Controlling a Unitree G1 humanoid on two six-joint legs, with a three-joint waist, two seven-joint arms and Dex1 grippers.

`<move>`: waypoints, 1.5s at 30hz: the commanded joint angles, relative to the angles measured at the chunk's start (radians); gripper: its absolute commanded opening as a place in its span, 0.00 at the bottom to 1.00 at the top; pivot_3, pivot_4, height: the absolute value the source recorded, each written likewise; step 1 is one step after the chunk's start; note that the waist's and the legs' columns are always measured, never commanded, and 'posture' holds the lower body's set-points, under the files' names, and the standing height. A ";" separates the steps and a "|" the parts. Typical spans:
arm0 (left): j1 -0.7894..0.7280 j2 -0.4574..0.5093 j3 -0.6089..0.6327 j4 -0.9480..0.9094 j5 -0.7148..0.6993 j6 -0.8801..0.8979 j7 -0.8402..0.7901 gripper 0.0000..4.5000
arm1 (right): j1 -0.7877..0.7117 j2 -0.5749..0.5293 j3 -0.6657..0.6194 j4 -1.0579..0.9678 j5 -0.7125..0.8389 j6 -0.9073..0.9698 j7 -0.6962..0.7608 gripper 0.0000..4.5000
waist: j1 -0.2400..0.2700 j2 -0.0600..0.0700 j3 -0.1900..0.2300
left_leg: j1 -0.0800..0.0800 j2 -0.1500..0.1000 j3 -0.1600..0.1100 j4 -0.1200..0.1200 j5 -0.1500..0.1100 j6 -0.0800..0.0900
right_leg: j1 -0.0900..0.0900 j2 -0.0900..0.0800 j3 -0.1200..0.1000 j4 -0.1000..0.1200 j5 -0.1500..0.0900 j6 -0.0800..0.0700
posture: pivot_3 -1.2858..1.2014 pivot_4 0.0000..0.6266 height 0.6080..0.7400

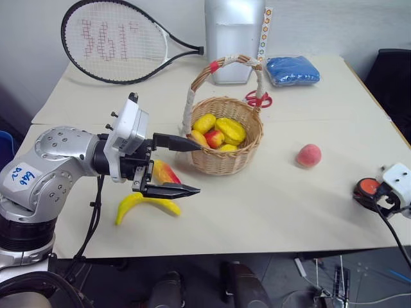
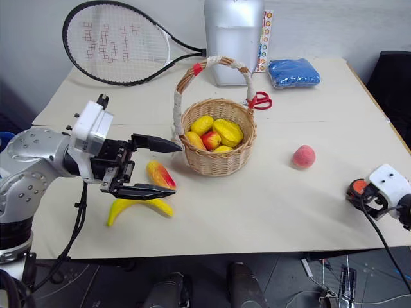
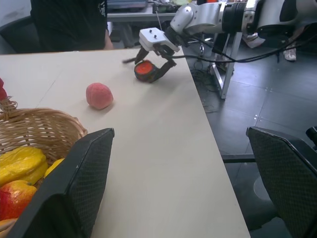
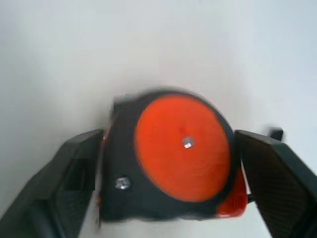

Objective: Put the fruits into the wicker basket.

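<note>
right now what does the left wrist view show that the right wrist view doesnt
The left wrist view alone shows the wicker basket with yellow and red fruits inside, the pink peach lying on the table, the open left hand, and a person in dark clothes beyond the table's far edge. The right wrist view alone shows a close look at the tape measure's face, with a small screw at its middle. Both show the orange-and-black tape measure between the fingers of the right hand, on the pale tabletop.
</note>
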 commanded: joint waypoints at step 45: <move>0.515 0.148 0.072 0.221 0.614 -0.450 0.039 1.00 | -0.091 0.008 -0.053 -0.878 0.804 0.643 0.334 0.99 | 0.004 0.002 0.000 | -0.002 0.002 0.013 -0.010 -0.010 0.010 | -0.007 -0.024 -0.012 -0.006 0.000 -0.001 | 0.52 0.24 1.00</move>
